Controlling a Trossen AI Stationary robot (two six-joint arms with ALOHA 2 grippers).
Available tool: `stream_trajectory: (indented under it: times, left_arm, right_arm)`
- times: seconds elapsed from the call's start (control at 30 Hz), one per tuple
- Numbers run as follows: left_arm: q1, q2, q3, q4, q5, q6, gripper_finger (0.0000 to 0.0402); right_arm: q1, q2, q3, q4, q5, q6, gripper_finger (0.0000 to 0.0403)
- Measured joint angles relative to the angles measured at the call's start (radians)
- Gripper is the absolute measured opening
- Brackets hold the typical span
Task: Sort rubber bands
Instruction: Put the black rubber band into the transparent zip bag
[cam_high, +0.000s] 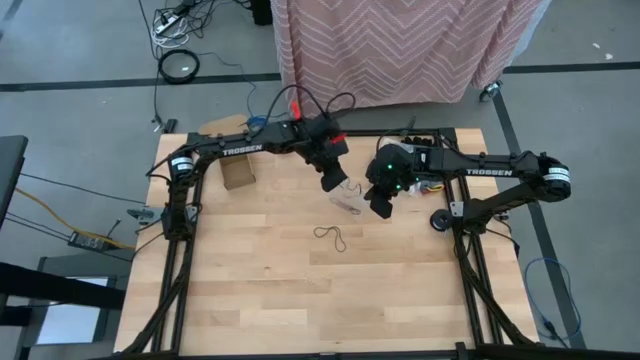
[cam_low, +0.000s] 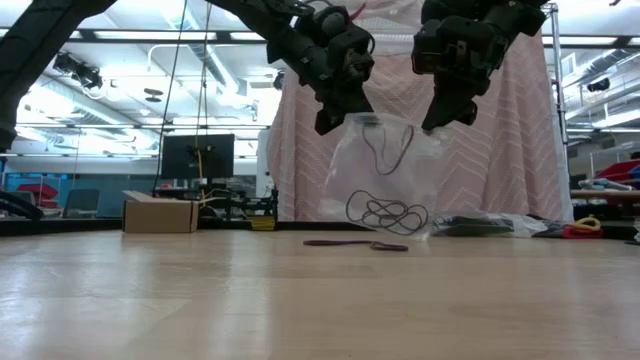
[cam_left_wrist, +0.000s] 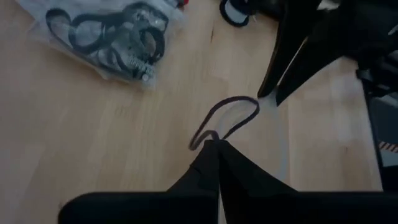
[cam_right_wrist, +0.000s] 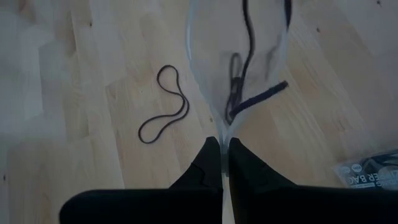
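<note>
Apparently both arms hold 1 clear bag (cam_low: 385, 175) up off the surface (cam_high: 300, 290) so its mouth stays spread for loading. Left tool (cam_low: 335, 110) is pinched shut on the bag's near rim, with a dark band (cam_left_wrist: 227, 118) showing just past its tips. Right tool (cam_low: 440, 110) clamps the opposite rim. Several black rubber bands (cam_low: 388, 213) sit in the bag's bottom; 1 loose black band (cam_high: 331, 236) lies on the wood nearby, probably next to go in.
</note>
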Motion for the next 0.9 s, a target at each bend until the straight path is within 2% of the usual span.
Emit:
stream_trajectory:
  times: [0.33, 0.43, 0.63, 0.9]
  left_arm:
    - [0.003, 0.0, 0.087, -0.005, 0.008, 0.003, 0.0002]
    - [0.003, 0.0, 0.109, -0.008, 0.008, 0.003, 0.0001]
    - [-0.003, 0.001, 0.11, -0.119, -0.024, 0.059, 0.0001]
    - [-0.015, 0.0, 0.08, -0.085, -0.032, 0.069, 0.0011]
  right_arm:
    - [-0.001, 0.005, 0.0, -0.004, 0.025, 0.006, 0.0]
    - [-0.002, 0.004, 0.001, -0.015, 0.064, 0.024, 0.0]
    - [-0.014, 0.005, 0.001, -0.018, 0.096, 0.042, 0.0]
    - [-0.029, 0.005, 0.0, -0.025, 0.064, 0.032, 0.0]
